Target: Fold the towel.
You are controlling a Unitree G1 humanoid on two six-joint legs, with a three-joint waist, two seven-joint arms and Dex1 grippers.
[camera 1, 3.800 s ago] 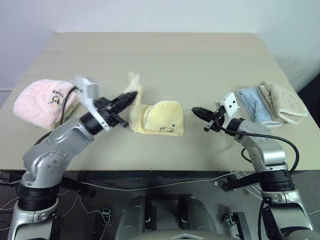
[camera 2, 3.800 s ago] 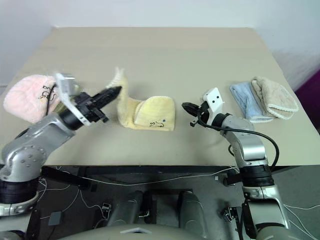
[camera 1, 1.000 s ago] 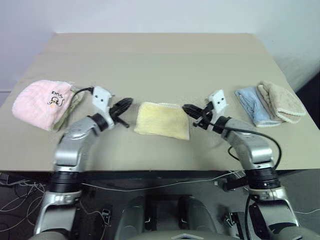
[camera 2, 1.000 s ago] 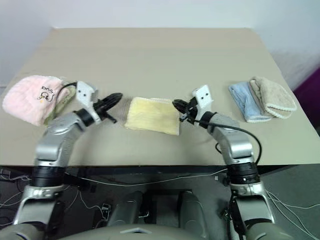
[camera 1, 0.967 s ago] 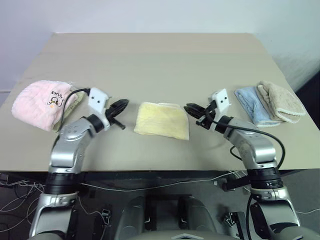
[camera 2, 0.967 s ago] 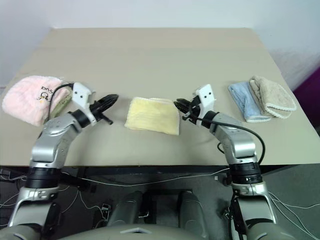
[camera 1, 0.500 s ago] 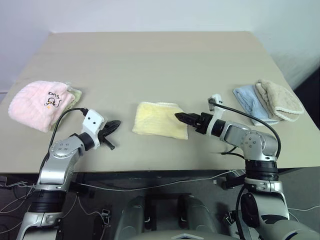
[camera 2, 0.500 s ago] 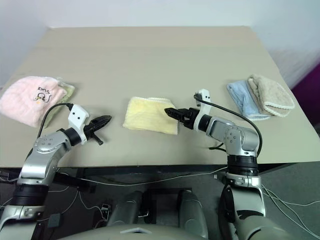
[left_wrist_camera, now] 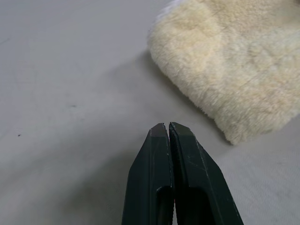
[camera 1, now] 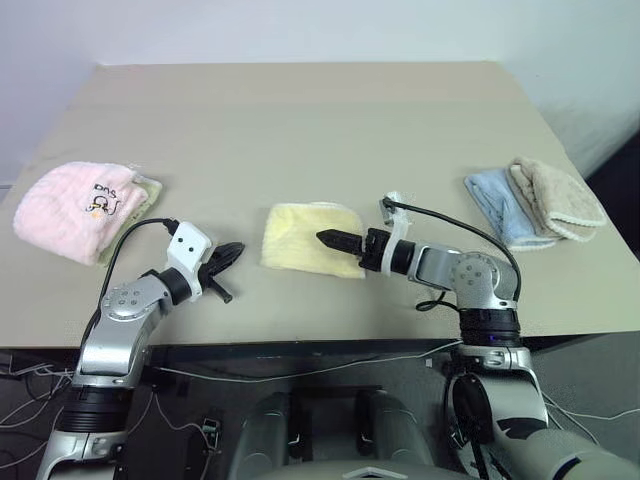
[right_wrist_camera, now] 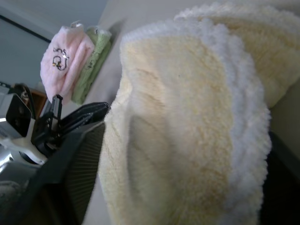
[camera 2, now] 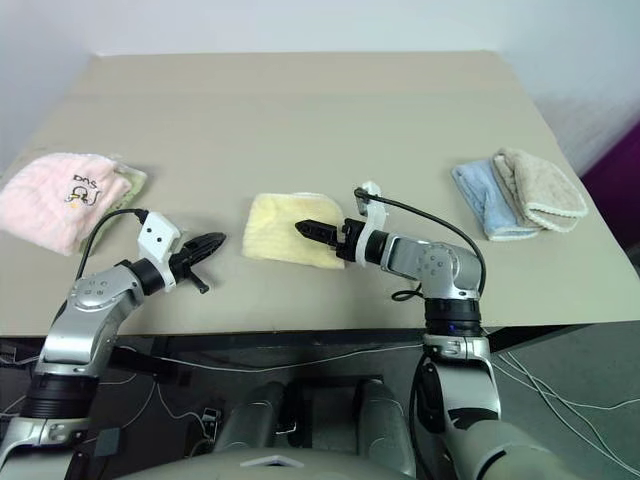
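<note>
Spreading across the room is one tan bench, and on it I count five towels. Largest is the pink towel at the far left, with dark lettering I read roughly as "DAS" above a squiggle, resting on a green one. The folded yellow towel lies mid-bench near the front edge. Light blue and beige folded towels touch at the right. The left claw is closed and empty, just left of the towel. The right claw reaches over the towel's right part, fingers spread around its white-hemmed edge.
</note>
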